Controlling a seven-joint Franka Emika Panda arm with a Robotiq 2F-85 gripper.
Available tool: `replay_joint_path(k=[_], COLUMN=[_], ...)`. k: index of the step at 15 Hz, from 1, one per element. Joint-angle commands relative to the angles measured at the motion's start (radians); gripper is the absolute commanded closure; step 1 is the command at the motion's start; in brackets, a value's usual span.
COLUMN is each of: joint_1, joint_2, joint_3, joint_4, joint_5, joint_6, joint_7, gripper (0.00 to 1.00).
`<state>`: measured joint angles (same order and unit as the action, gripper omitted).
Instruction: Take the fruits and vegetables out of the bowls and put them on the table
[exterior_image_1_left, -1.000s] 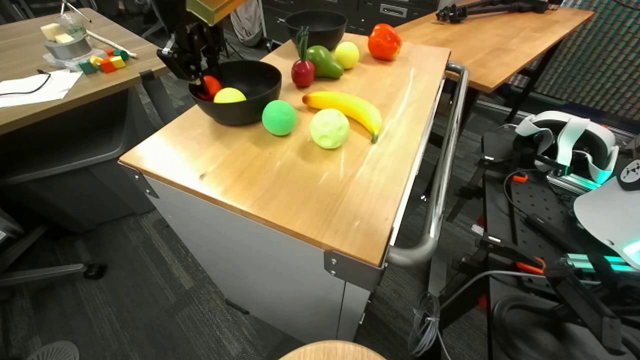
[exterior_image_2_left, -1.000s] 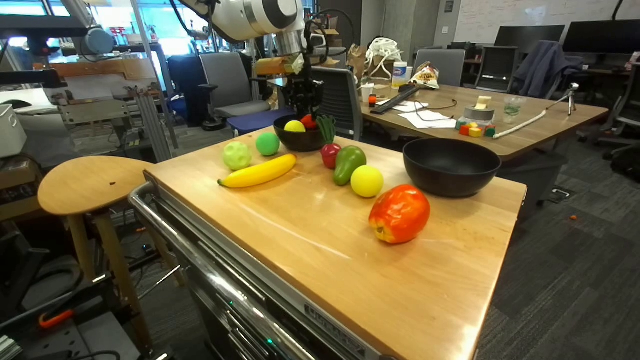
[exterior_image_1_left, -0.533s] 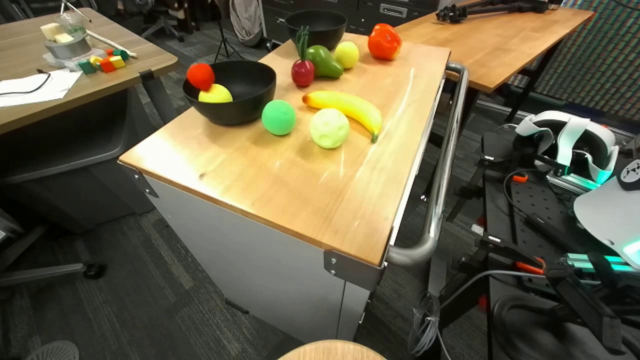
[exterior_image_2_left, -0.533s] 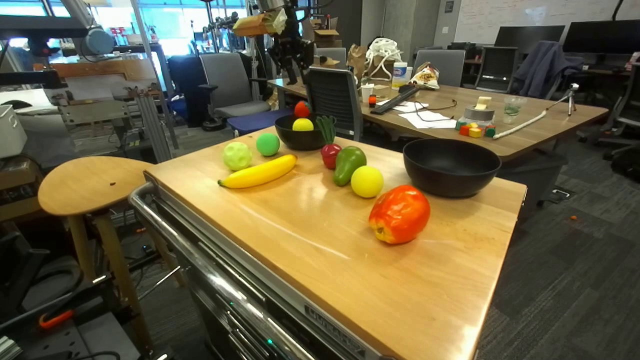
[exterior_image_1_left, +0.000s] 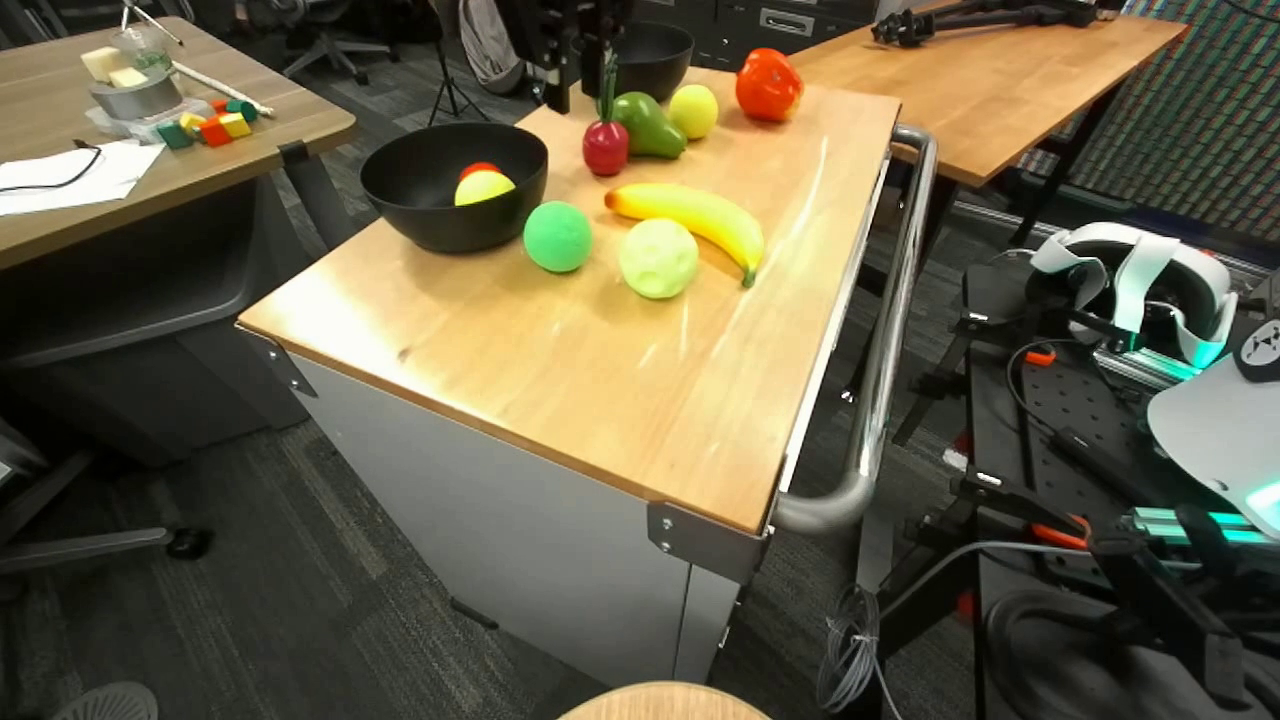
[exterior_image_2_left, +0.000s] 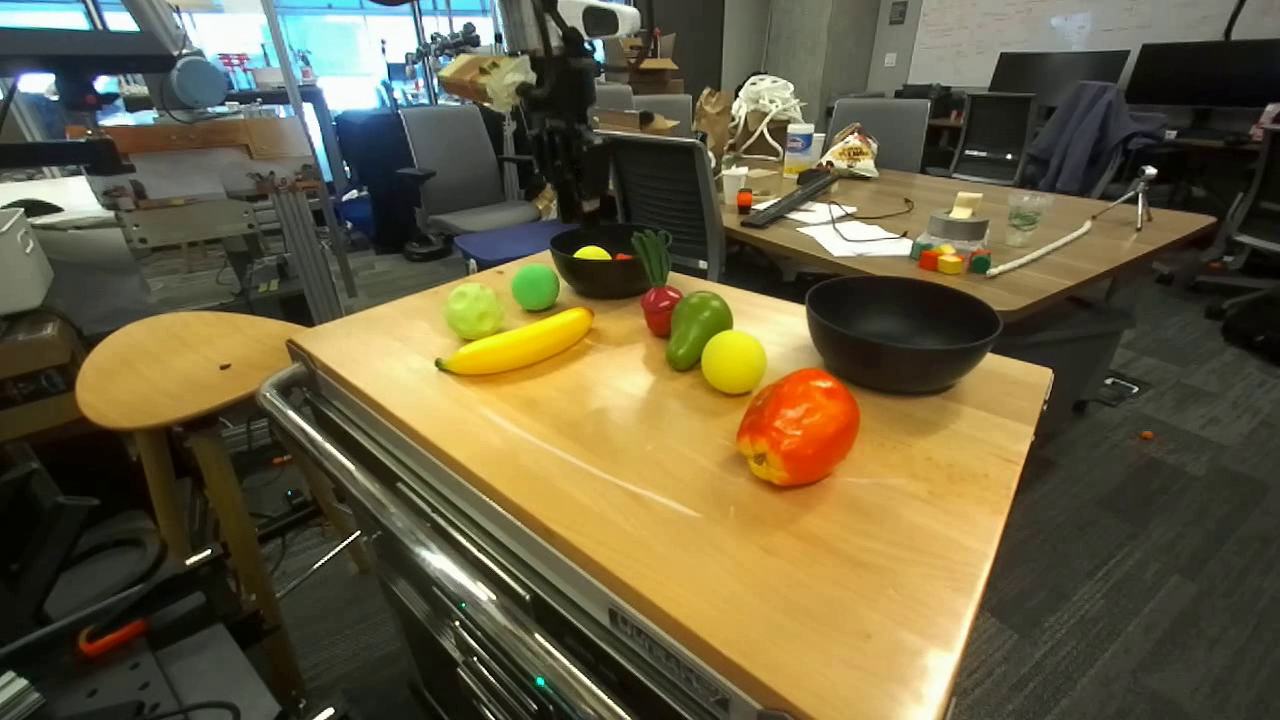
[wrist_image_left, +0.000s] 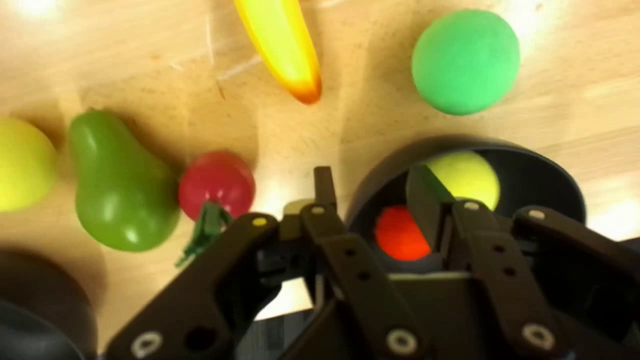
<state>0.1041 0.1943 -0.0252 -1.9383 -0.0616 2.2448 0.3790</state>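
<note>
Over the table (exterior_image_2_left: 640, 430), the jaws stand well parted with nothing in their grip; a red ball (wrist_image_left: 397, 234) and a yellow ball (wrist_image_left: 472, 177) lie together in a black bowl (exterior_image_1_left: 455, 228).
In the wrist view, one fingertip (wrist_image_left: 325, 186) shows beside the bowl and its partner in front of it, hiding part of both balls. In both exterior views, a green ball (exterior_image_1_left: 558, 237) sits just beside that bowl, with a pale green lumpy ball (exterior_image_1_left: 659, 258) and a banana (exterior_image_1_left: 692, 213) near by. A red radish (exterior_image_2_left: 661, 311) with green leaves rests just beside a green pear-shaped fruit (exterior_image_2_left: 700, 328), and a second yellow ball (exterior_image_2_left: 734, 362) comes next in the row. A wrinkled red-orange fruit (exterior_image_2_left: 800, 428) lies near a second black bowl (exterior_image_2_left: 885, 358), at the other end of the table.
</note>
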Motion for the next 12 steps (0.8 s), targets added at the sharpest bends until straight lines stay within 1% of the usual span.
replay_joint_path(k=[1,2,5,6,7,8,9,10,12], joint_1=[-0.029,-0.035,-0.042,-0.041,-0.040,-0.040,-0.040,-0.040,-0.036], joint_2=[-0.079,-0.082,-0.102,-0.110,-0.049,-0.052,-0.050,-0.046,-0.032], joint_3=[0.003,0.005,0.011,0.011,0.006,0.006,0.006,0.006,0.003], joint_4=[-0.159,-0.180,-0.228,-0.236,-0.181,-0.185,-0.186,-0.186,-0.170], joint_5=[0.032,0.038,0.062,0.061,0.035,0.036,0.036,0.036,0.018], joint_6=[0.094,0.116,0.218,0.248,0.186,0.193,0.191,0.191,0.191], joint_7=[0.031,0.028,0.023,0.016,0.018,0.018,0.018,0.018,0.027], gripper=[0.32,0.30,0.06,0.01,0.00,0.09,0.02,0.00,0.00])
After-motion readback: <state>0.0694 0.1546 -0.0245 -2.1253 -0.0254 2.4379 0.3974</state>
